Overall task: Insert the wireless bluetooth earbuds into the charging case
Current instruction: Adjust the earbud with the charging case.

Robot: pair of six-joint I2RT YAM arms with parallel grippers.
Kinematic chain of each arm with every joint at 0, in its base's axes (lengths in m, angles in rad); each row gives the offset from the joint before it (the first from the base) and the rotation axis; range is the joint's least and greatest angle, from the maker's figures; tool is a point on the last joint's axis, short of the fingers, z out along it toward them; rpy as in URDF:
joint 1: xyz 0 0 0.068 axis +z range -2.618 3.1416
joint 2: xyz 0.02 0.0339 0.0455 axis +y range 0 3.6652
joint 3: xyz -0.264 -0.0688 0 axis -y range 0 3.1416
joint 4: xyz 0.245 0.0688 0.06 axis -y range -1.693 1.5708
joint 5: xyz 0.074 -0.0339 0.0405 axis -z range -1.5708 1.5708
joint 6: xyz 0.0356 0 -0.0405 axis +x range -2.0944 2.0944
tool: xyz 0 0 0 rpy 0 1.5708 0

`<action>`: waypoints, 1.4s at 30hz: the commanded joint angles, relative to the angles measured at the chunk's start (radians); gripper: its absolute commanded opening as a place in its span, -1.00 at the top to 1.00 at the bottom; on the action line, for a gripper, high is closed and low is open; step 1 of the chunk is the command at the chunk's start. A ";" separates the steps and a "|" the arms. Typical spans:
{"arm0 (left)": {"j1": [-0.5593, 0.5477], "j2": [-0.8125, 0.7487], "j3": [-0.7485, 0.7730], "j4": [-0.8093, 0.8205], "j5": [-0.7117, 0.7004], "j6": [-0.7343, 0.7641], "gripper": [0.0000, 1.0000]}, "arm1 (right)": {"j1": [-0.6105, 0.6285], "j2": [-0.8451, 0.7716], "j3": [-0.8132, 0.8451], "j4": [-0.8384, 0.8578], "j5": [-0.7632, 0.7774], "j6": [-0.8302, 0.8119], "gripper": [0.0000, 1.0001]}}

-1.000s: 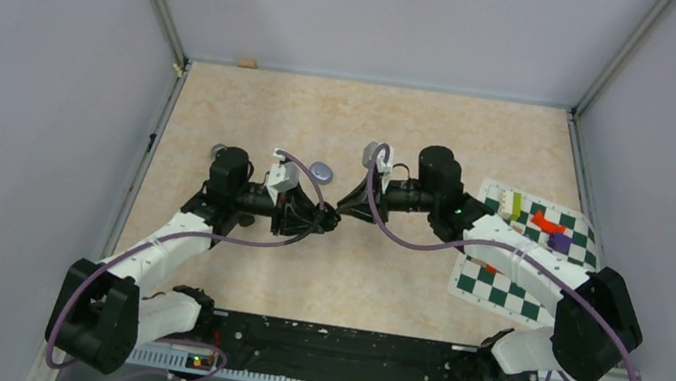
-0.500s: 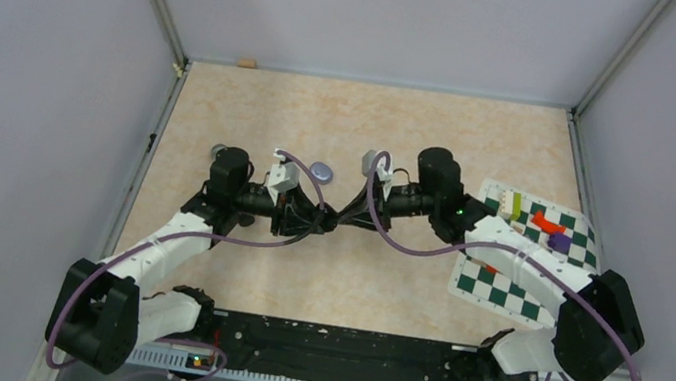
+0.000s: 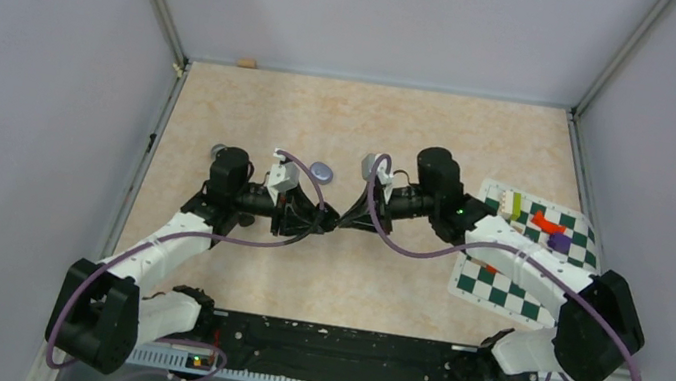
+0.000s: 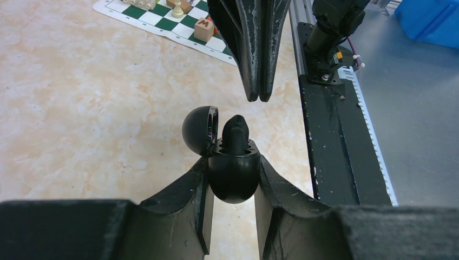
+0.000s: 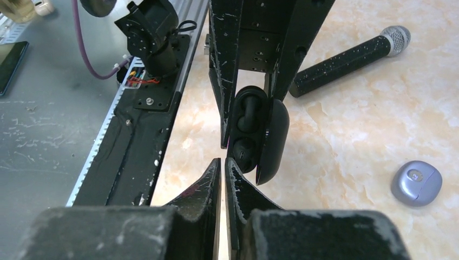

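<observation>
around the tabletop's middle, the left gripper clamps the open black charging case, one black earbud standing in it; the right gripper, fingers pressed together and empty, points at it; beyond lies a lilac case

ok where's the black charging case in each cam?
Top external: black charging case at centre, where the arms meet, mostly hidden.
Left wrist: case lower centre, clamped in left claw, lid open.
Right wrist: case upper centre, beyond right claw.
Shared landmark: black base rail, in all three.
</observation>
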 commanded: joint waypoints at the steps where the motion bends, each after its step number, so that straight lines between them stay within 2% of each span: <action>1: -0.003 -0.017 0.014 0.023 0.009 0.011 1.00 | 0.016 0.023 0.034 0.060 -0.010 0.015 0.96; 40: -0.011 -0.003 0.023 0.010 0.007 0.021 1.00 | 0.043 0.069 0.026 0.108 0.006 0.059 1.00; 42: -0.010 -0.007 0.022 0.006 0.005 0.025 1.00 | 0.043 0.066 0.033 0.097 -0.003 0.059 0.92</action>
